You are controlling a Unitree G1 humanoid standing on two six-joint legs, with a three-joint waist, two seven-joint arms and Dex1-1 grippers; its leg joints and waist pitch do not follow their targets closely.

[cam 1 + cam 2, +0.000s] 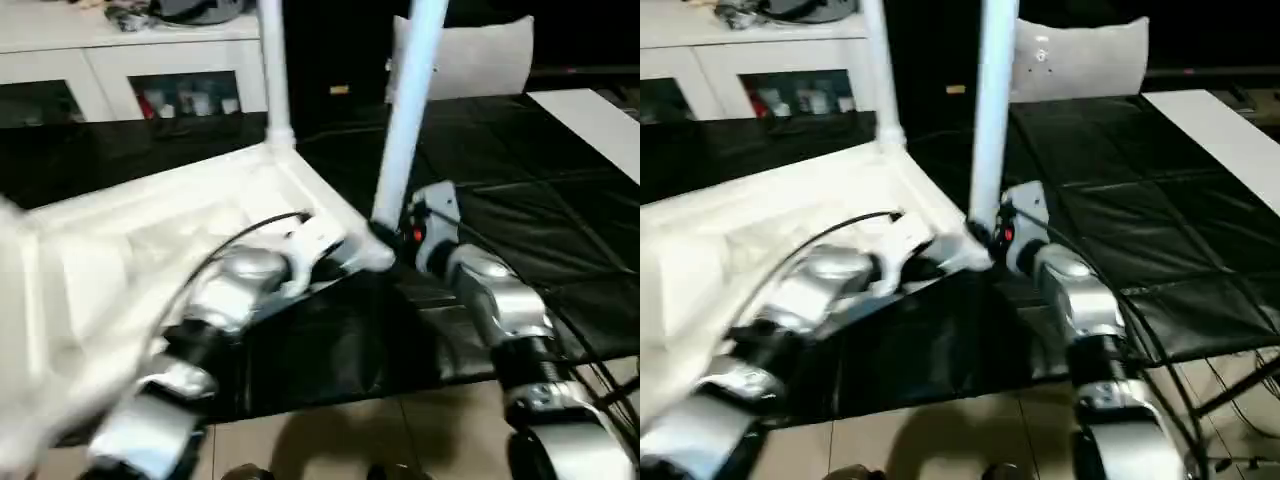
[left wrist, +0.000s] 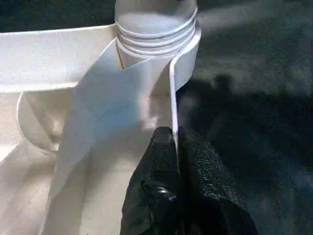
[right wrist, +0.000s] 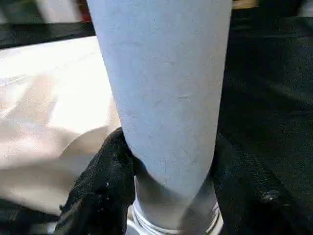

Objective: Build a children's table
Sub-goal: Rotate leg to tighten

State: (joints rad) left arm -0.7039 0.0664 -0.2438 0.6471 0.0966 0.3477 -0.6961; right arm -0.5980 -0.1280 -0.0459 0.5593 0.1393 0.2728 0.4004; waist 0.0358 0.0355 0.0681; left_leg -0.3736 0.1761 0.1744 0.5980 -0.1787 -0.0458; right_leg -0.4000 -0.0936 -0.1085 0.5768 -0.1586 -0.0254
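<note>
The white table top lies underside up on black mats. One white leg stands upright in its far corner socket. A second leg stands at the near right corner, tilted slightly. My right gripper is shut on this leg's lower end, and in the right wrist view its black fingers press both sides of the tube. My left gripper is shut on the table's thin rim wall, just in front of the ringed corner socket.
A white cabinet with dark glass compartments stands at the back left. A white cushion sits at the back, and a white board lies at the right. Black mats cover the ground, with tiled floor nearest me.
</note>
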